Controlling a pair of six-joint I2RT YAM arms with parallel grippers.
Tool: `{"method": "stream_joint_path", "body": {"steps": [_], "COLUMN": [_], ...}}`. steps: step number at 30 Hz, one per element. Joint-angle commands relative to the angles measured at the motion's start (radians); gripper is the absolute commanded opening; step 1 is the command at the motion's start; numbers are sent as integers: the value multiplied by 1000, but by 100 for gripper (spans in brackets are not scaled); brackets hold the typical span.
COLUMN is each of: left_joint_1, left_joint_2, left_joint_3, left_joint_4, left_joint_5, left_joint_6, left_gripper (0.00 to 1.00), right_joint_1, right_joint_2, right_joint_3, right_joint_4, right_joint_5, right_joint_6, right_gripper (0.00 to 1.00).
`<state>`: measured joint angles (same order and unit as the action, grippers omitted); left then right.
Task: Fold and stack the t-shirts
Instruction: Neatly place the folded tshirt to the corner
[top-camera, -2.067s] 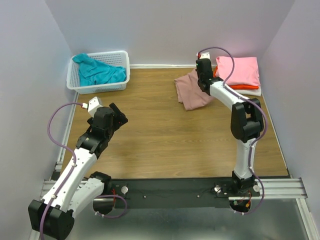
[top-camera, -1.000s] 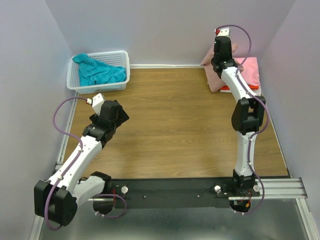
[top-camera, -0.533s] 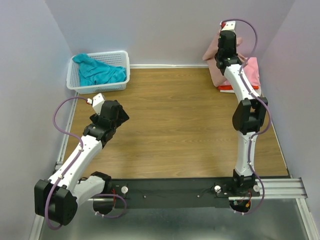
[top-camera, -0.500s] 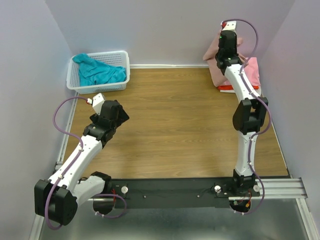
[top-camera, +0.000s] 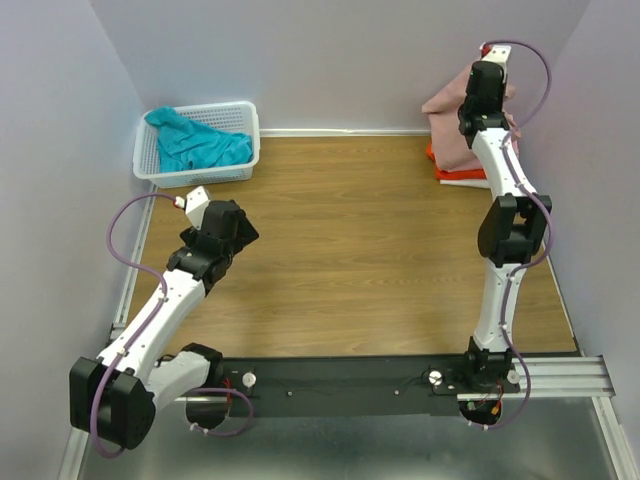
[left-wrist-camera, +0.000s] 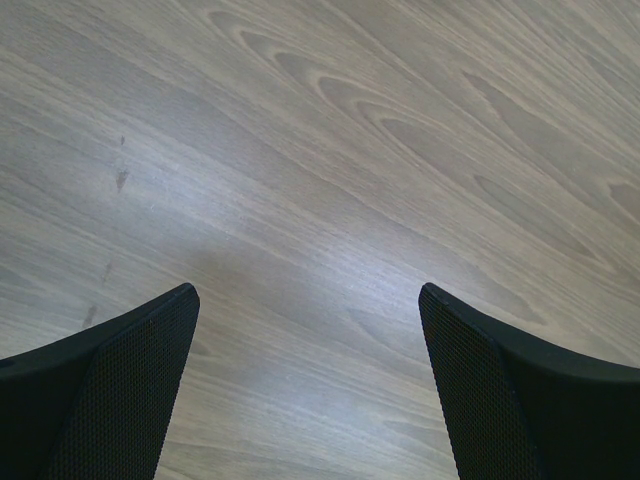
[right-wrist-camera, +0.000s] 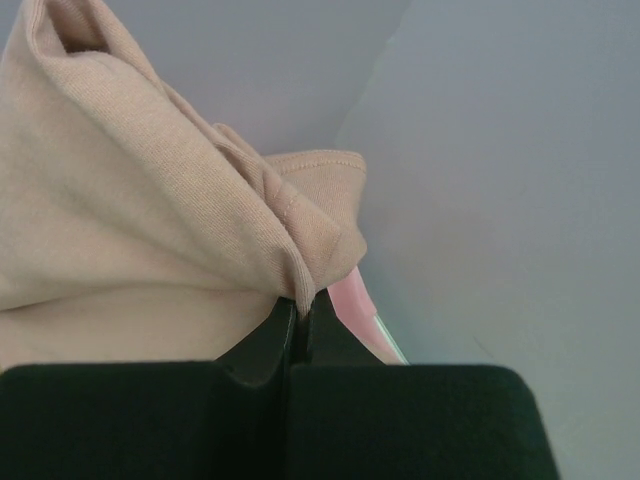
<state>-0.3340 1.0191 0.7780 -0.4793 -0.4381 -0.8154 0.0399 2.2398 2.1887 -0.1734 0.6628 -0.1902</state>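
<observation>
— While clamped in the right tool, hangs how?
— Bunched and creased: dusty-pink t-shirt, pinched at a stitched hem, lifted at the far right corner of the bench, over the orange-and-white folded stack.
— And the left tool?
— Released, spread wide above the wood toward the left edge. Teal t-shirt heaped in the basket, far left corner.
</observation>
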Motion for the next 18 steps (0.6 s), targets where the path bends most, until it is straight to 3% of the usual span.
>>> {"method": "stream_joint_path", "body": {"steps": [1, 9, 18], "left_joint_1": [3, 3, 3], "left_joint_2": [18, 64, 131], "left_joint_3": [24, 41, 70], "left_joint_4": [19, 19, 22], "left_joint_5": [-37, -37, -36], "left_joint_6": [4, 5, 10], "left_gripper": [98, 98, 98], "right_joint_1": [-37, -100, -152], "right_joint_2": [3, 73, 176], "right_joint_3": [-30, -30, 19], "right_joint_4": [34, 34, 34], "right_joint_5": [-14, -78, -138], "right_joint_6": [49, 92, 130], "right_gripper": [0, 1, 9]}}
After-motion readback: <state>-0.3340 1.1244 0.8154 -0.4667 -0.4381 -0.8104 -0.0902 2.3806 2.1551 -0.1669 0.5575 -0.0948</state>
